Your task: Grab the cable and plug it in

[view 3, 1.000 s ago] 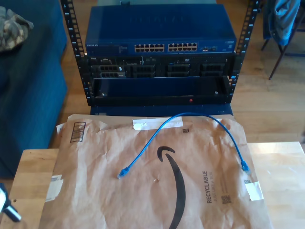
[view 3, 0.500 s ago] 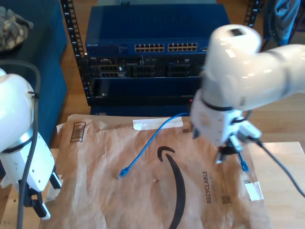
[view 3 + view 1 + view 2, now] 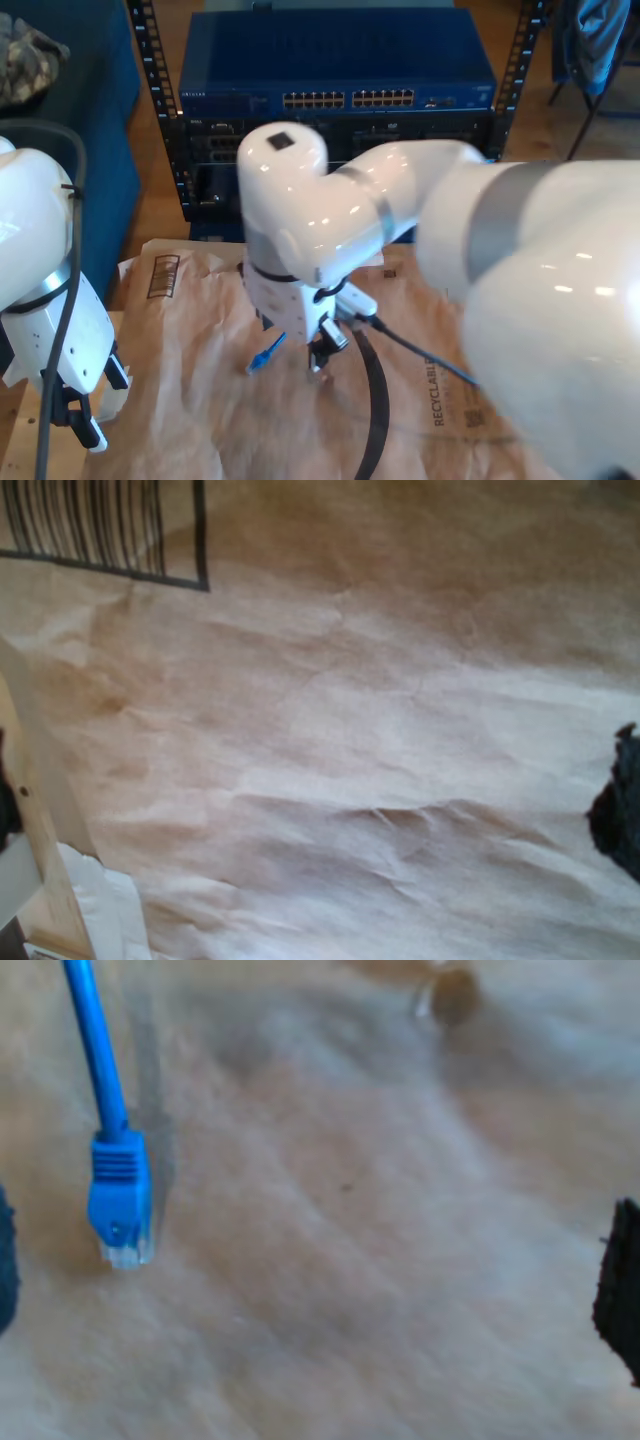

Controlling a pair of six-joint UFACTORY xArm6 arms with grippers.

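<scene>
- My second gripper (image 3: 318, 352) hovers low over the brown paper (image 3: 200, 400) near the middle of the exterior view, jaws spread wide and holding nothing.
- The cable (image 3: 118, 1190) lies on the paper; one plug (image 3: 262, 357) sits just beside my second gripper, on the exterior view's left of it, not touched.
- My first gripper (image 3: 75, 415) is at the exterior view's near left, over the paper's edge, jaws spread and empty.
- A blue switch (image 3: 340, 70) sits in the rack at the far side.

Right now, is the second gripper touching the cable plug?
Apart. In the second wrist view the plug lies on the brown paper, with bare paper between it and the dark fingers at either edge.
</scene>
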